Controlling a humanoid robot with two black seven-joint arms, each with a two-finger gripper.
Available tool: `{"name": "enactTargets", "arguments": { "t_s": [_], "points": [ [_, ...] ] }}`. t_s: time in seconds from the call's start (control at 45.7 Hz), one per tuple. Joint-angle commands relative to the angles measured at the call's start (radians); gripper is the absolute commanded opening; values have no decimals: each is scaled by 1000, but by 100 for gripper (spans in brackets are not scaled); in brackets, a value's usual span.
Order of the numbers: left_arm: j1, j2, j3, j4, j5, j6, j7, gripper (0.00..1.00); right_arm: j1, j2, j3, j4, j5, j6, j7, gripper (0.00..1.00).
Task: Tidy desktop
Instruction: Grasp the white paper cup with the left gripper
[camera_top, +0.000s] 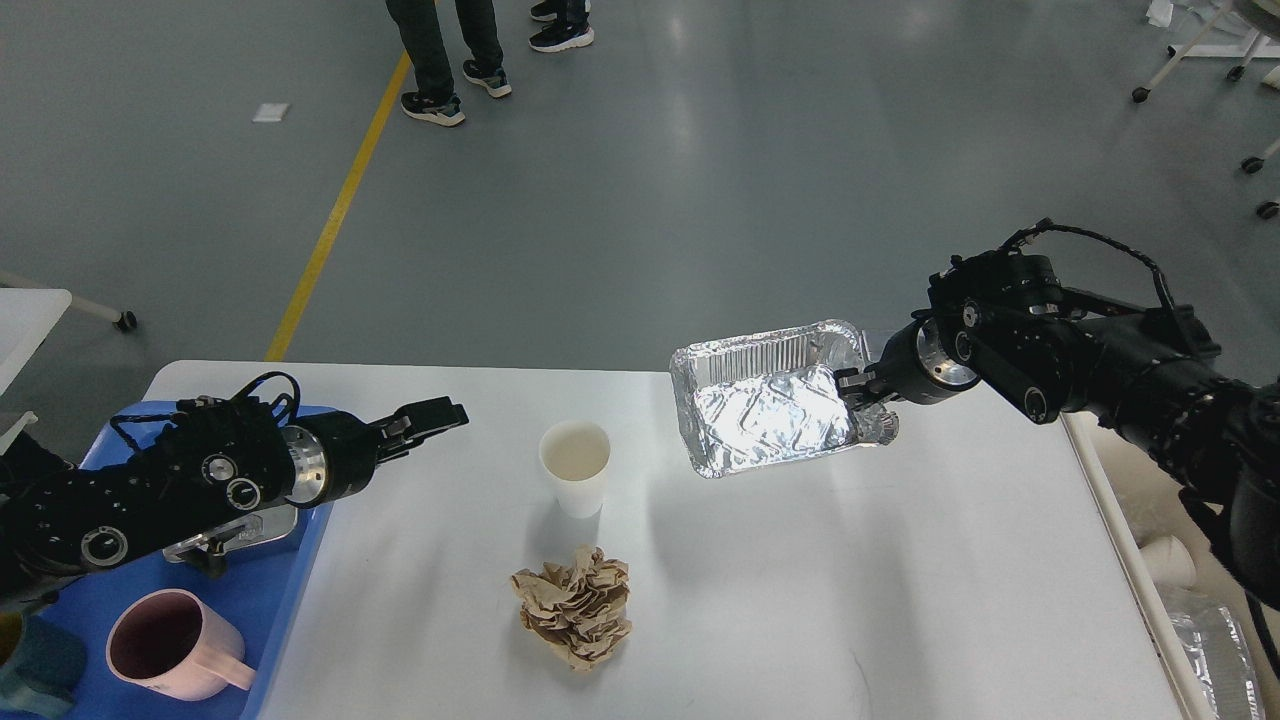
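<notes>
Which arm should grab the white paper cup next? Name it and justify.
Left. The left gripper is free and points toward the white paper cup, just beside it. The right gripper is shut on the foil tray, held above the desktop.

A white paper cup (576, 470) stands upright behind a crumpled wad of brown paper (574, 617), with a tilted foil tray (768, 411) off to the right, a pink mug (168, 645) in a blue tray (120, 600) at left, and two people's legs (440, 55) on the grey floor (640, 180) beyond
</notes>
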Motion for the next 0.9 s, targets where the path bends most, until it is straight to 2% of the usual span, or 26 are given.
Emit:
{"name": "enactTargets", "arguments": {
  "t_s": [0.0,0.175,0.306,0.744,0.832,0.876],
  "points": [
    [-15,-17,40,4,0,1,5,83,0,2,2,0,0,0,0,0],
    [-17,-45,40,30,0,0,7,82,-2,5,2,5,0,0,0,0],
    [-15,-97,40,73,0,0,2,78,0,5,2,23,0,0,0,0],
    [-15,-272,46,171,0,-2,11,78,-2,-1,2,22,2,-2,0,0],
    [-15,-297,55,188,-2,-2,28,72,-2,-1,2,22,2,-2,1,0],
    [-15,-303,53,191,-3,-2,31,65,-2,-1,2,22,3,-2,0,0]
  ]
}}
